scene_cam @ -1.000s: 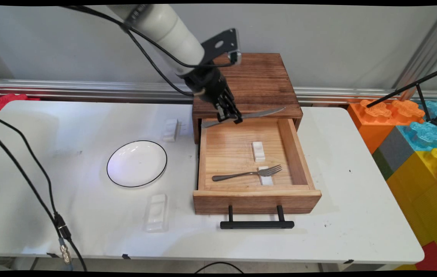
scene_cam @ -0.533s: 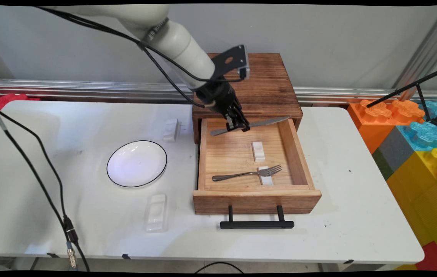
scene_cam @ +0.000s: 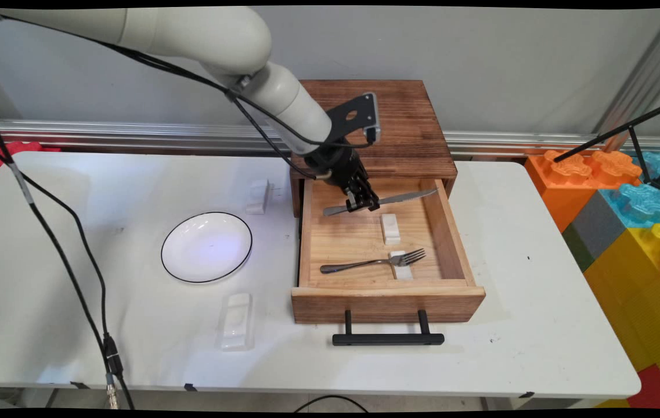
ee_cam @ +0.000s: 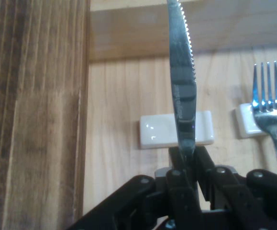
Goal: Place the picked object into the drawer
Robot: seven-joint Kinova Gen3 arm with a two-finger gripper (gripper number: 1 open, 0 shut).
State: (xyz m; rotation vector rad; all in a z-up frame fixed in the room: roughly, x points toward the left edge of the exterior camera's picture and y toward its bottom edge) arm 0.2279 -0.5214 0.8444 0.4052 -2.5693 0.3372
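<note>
the knife (scene_cam: pixel 385 200) is dull grey metal with a toothed edge, held in matt black fingers (ee_cam: pixel 179 165). the drawer (scene_cam: pixel 385 290) is pale, smooth wood; the cabinet (scene_cam: pixel 405 122) above is darker and rough-grained. the fork (scene_cam: pixel 373 262) is shiny metal. the two small rests (scene_cam: pixel 390 228) look glossy white. the plate (scene_cam: pixel 206 247) is glossy white too.

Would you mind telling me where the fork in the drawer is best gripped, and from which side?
Probably the fork by mid-handle, from straight above, fingers across it. Its tines rest on a white rest, which likely lifts the handle off the drawer floor there.
</note>
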